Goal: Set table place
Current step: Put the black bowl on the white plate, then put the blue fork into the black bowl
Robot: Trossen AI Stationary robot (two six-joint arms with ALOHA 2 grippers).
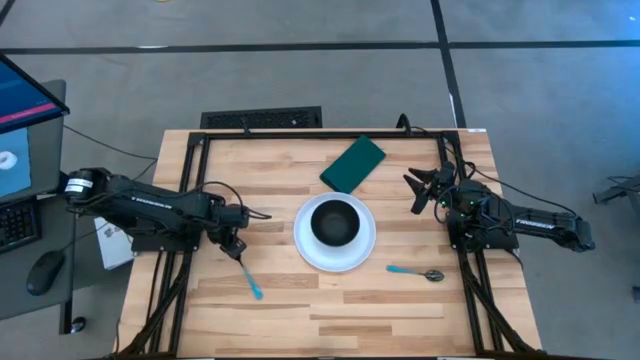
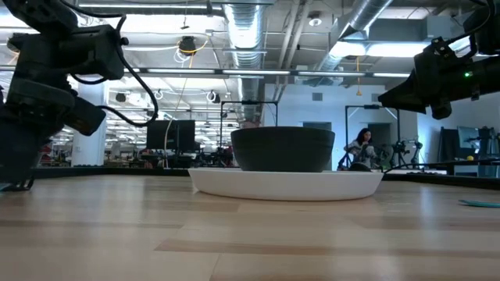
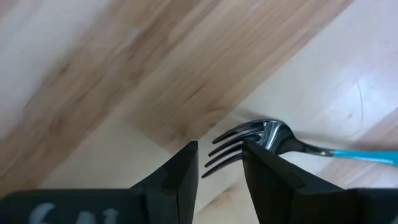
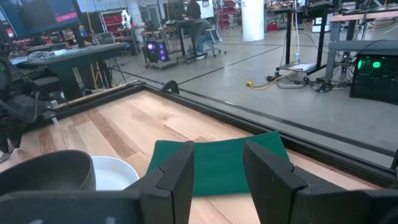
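Observation:
A fork (image 1: 250,278) with a blue handle lies flat on the light-wood table (image 1: 400,320) at the near left. My left gripper (image 1: 238,248) is open, pointing down over the fork's tines (image 3: 227,146), one finger on each side. My right gripper (image 1: 415,192) is open and empty, held above the table's right part, facing a green napkin (image 4: 217,163). A black bowl (image 1: 335,222) stands in a white plate (image 1: 305,250) at the table's middle. A blue-handled spoon (image 1: 415,272) lies to the right of the plate. My left gripper has its fingers on either side of the fork's tines (image 3: 217,163), coming from above. One finger (image 3: 264,168) hides part of the fork's head. I cannot tell whether it touches the fork. The fork lies flat on the table.
The green napkin (image 1: 352,163) lies flat behind the plate, toward the far edge. Black frame rails (image 1: 190,170) run along the table's left, right and far sides. A monitor (image 1: 20,130), keyboard and mouse (image 1: 45,272) stand off the table to the left.

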